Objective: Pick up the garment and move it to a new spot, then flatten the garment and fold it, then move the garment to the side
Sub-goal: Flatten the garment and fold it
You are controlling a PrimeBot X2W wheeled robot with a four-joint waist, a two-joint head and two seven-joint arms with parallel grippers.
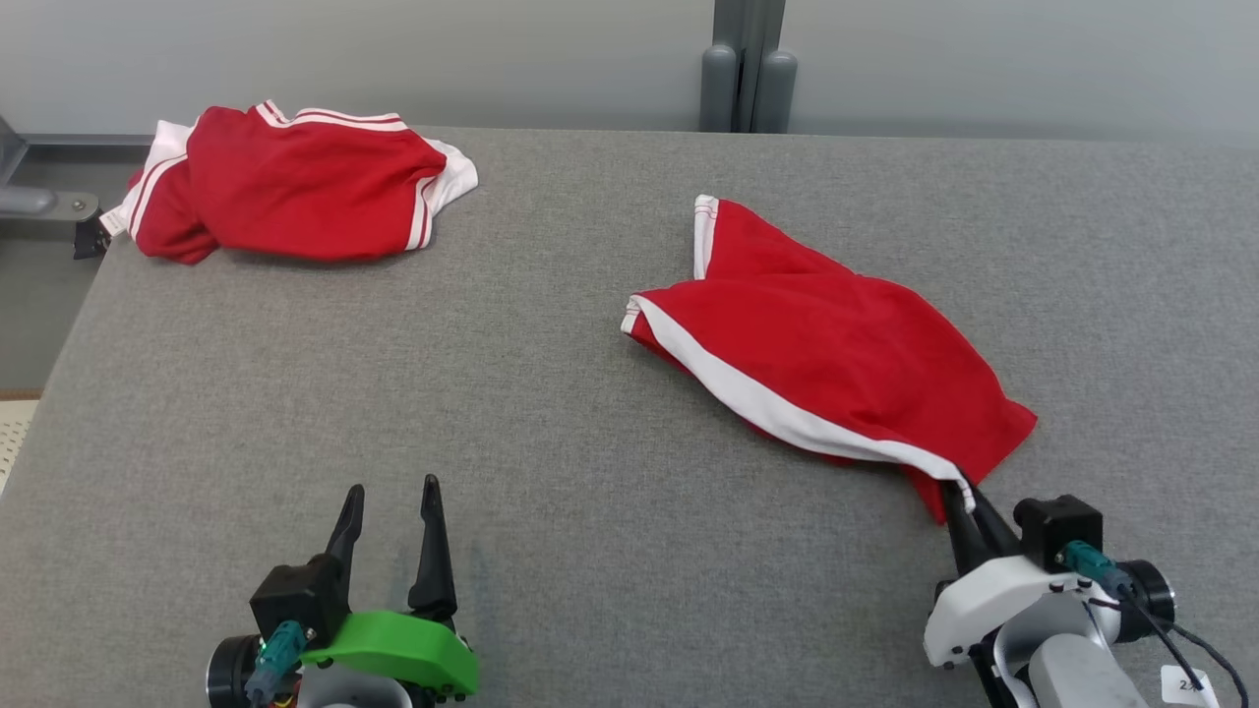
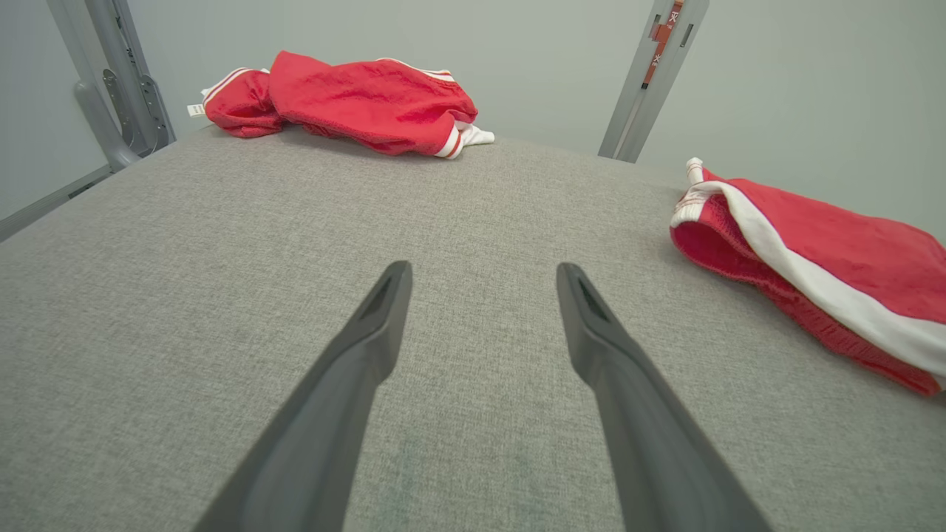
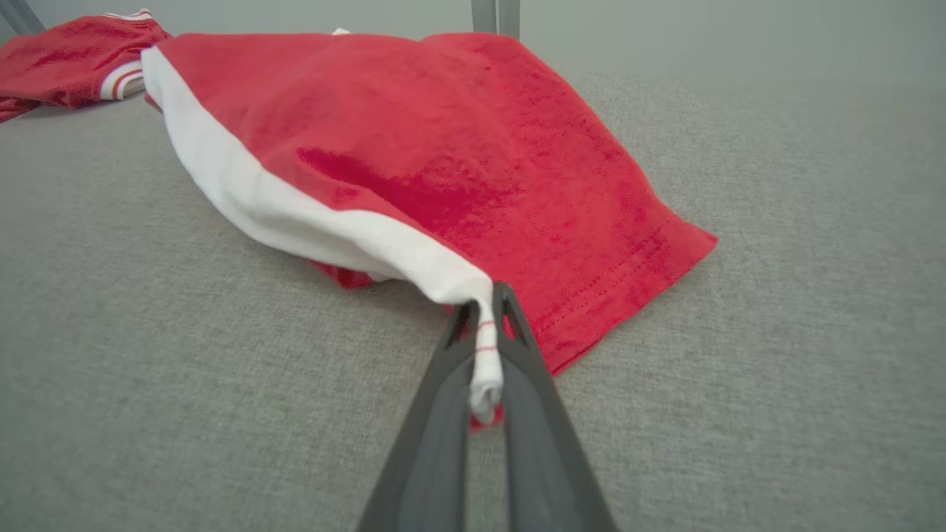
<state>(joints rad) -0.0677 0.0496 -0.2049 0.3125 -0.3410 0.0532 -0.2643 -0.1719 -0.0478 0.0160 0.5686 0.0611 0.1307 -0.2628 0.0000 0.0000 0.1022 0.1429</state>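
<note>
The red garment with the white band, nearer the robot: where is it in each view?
Head view: red garment centre right, near corner in the shut right claw.
Left wrist view: garment at the right edge.
Right wrist view: garment across the upper middle.
Shared landmark: second red garment, far left on the table.

You're looking at a wide table (image 1: pixel 551 413) covered in grey woven fabric, lit evenly — the shadows on it are faint. Behind its far edge stands a plain pale grey wall (image 1: pixel 393 49), with a grey metal post (image 1: pixel 745 69) rising at the middle. At the table's far left corner a grey metal bracket (image 1: pixel 44 205) juts out.
</note>
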